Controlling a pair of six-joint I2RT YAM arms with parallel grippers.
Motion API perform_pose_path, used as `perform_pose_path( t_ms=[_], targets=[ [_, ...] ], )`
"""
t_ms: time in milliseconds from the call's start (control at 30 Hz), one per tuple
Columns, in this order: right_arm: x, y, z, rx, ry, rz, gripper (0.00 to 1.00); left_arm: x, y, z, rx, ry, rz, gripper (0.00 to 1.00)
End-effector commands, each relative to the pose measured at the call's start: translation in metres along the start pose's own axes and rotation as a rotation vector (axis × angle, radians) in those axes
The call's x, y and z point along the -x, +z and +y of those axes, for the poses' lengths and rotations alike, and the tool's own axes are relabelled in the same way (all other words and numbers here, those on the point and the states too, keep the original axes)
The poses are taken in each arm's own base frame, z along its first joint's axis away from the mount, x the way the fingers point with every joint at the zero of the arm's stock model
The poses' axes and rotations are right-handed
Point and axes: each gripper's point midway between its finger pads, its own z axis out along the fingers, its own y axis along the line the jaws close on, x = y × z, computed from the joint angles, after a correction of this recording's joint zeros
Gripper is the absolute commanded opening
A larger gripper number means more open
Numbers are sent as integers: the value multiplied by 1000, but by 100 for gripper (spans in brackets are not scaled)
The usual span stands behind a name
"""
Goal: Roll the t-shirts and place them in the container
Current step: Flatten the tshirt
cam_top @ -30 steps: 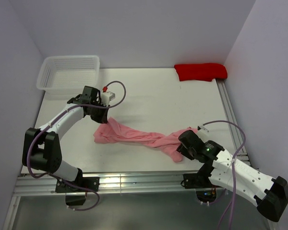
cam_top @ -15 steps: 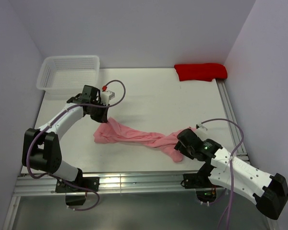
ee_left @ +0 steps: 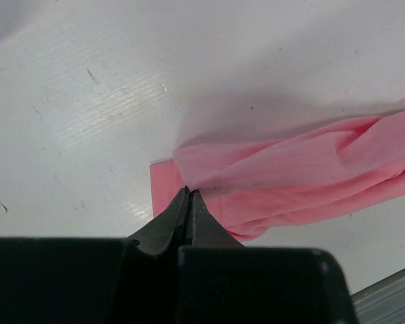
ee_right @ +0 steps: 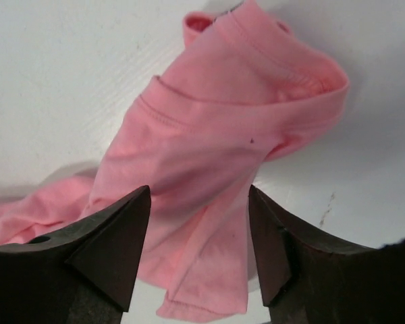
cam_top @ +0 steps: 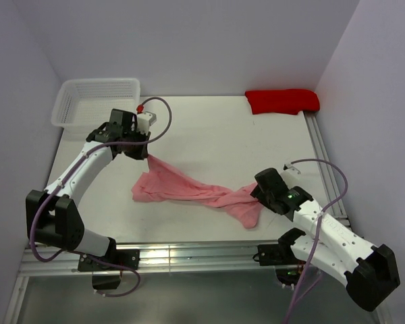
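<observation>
Left gripper (cam_top: 145, 155) risen toward upper left, pinched tight on pink t-shirt (cam_top: 189, 191) corner | right gripper (ee_right: 199, 194) spread wide over shirt's lower-right end, gripping nothing

Bright even light, soft shadows, near foregrounds blurred

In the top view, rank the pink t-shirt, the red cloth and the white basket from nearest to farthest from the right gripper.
From the right gripper:
1. pink t-shirt: nearest, its end lies right under the open jaws, at the near right.
2. red cloth: back right corner, straight beyond the gripper.
3. white basket: back left corner, farthest, across the whole width.
</observation>
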Motion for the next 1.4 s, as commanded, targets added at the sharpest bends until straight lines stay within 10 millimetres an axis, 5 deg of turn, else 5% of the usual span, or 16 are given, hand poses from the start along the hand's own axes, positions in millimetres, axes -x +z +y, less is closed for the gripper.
perform_pose_path(
  t_ms=[0,300,400,500,600,1367],
  targets=[
    [21,2,11,37,3,-53,65,21,-14,3,37,-8,-61,0],
    [46,0,15,39,21,-90,19,43,-27,16,106,0,-102,0],
    [56,-4,12,24,29,-103,22,49,-30,20,114,-3,-113,0],
    [60,-9,3,-4,46,-111,47,50,-29,23,112,-3,-103,0],
    [58,-9,-15,-70,41,-97,56,51,-27,24,111,-3,-99,0],
    [32,33,-67,-250,185,82,49,61,-9,19,37,-1,-91,0]
  ],
)
